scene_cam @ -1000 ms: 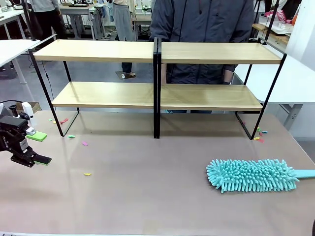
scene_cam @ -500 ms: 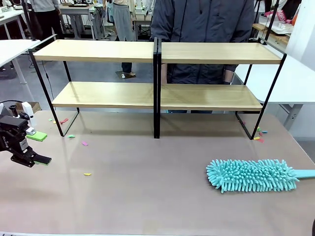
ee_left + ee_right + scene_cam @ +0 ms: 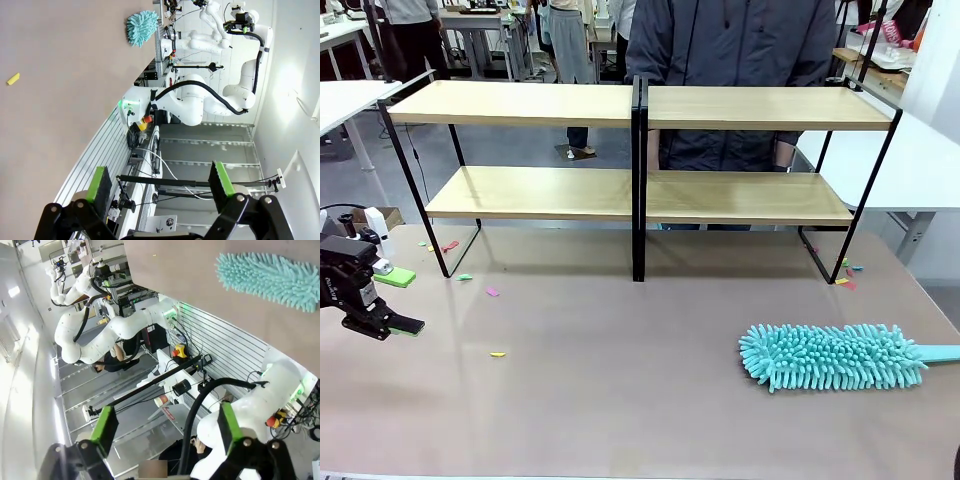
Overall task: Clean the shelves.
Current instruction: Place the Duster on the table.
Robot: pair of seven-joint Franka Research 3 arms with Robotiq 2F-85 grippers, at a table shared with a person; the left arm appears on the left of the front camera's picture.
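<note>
Shelves (image 3: 640, 195) unlabelled, teal duster (image 3: 830, 356) alongside, no legible print anywhere.

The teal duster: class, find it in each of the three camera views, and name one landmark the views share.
Front view: the teal duster lies on the beige tabletop, lower right.
Left wrist view: it sits small at the top centre, at the tabletop's edge.
Right wrist view: it lies large at the upper right.
Shared landmark: the beige tabletop under the duster.
</note>
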